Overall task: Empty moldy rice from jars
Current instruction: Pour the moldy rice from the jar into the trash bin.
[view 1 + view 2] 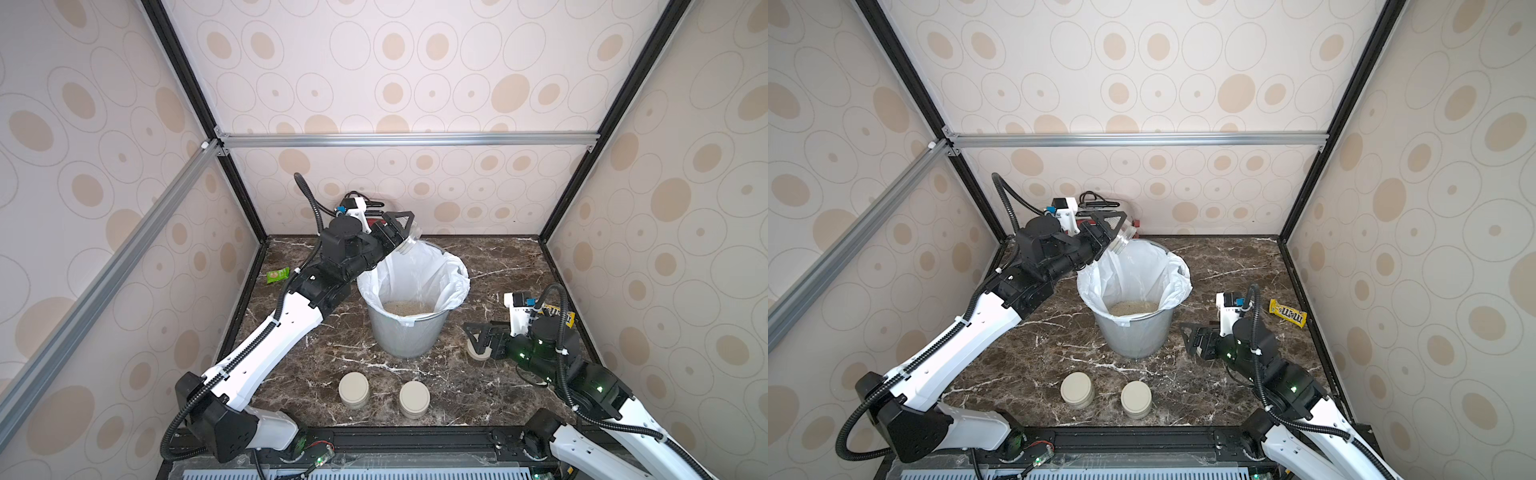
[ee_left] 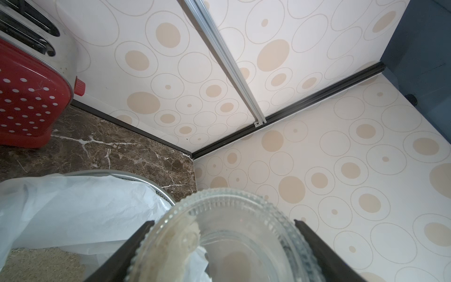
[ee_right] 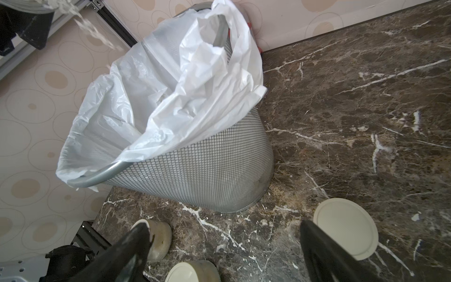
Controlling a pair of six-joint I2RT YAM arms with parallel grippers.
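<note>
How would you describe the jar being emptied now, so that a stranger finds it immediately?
Find the grey mesh bin with the white liner in the middle of the marble table. Above its far rim the left gripper holds a clear glass jar tipped toward the bin. Unlike the two jars standing near the front edge, it has no beige lid and is lifted.

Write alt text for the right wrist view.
A stream of rice falls toward a mesh bin with a white liner on a marble table. Nearer, the open right gripper hovers over the table, a loose lid beside one finger and two lidded jars beside the other.
</note>
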